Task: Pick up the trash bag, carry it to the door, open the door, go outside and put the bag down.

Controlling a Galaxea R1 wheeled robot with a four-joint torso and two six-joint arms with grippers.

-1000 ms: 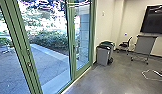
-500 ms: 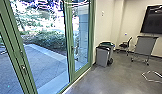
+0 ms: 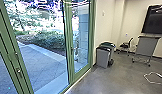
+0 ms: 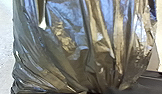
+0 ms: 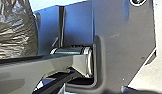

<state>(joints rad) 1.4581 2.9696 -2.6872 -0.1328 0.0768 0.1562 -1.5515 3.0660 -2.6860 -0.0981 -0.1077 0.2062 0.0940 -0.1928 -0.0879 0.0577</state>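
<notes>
Head view: Green-framed door (image 3: 12, 56), near left, demands a slow approach, trash bag (image 4: 82, 55) swung clear; either end effector's grip cannot be told.

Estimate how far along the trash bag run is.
Probably done: pickup; the trash bag shows large and bunched in the left wrist view. In hand: the carry, with the robot indoors on the grey floor, close to the glass doors. Left: opening those doors, which look shut, going out onto the paving and setting the bag down.
</notes>
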